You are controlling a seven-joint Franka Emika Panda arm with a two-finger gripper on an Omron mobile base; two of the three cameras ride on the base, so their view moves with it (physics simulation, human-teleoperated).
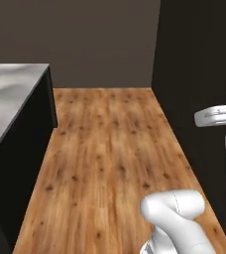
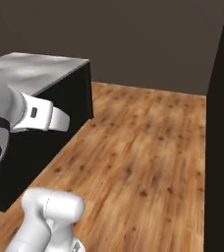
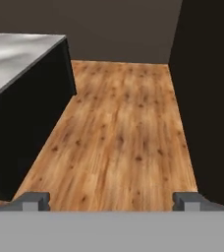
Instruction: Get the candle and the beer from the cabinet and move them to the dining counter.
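Note:
The dining counter [image 1: 8, 96] [image 2: 33, 71] [image 3: 15, 54] stands on the left, a grey-white marble top on a dark base, with its far end in view. In the hand view my gripper [image 3: 111, 202] is open, its two fingertips [image 3: 35, 201] far apart over the wooden floor with nothing between them. The candle and the beer are out of view. A tall dark surface [image 3: 207, 98] rises on the right; no doors or handles show on it, so I cannot tell whether it is the cabinet.
A wooden floor [image 1: 110, 149] runs forward between the counter and the dark surface [image 1: 199, 59] on the right, ending at a grey-brown wall [image 1: 100, 39]. My white arm's links [image 2: 35, 113] hang over the floor, to the right of the counter.

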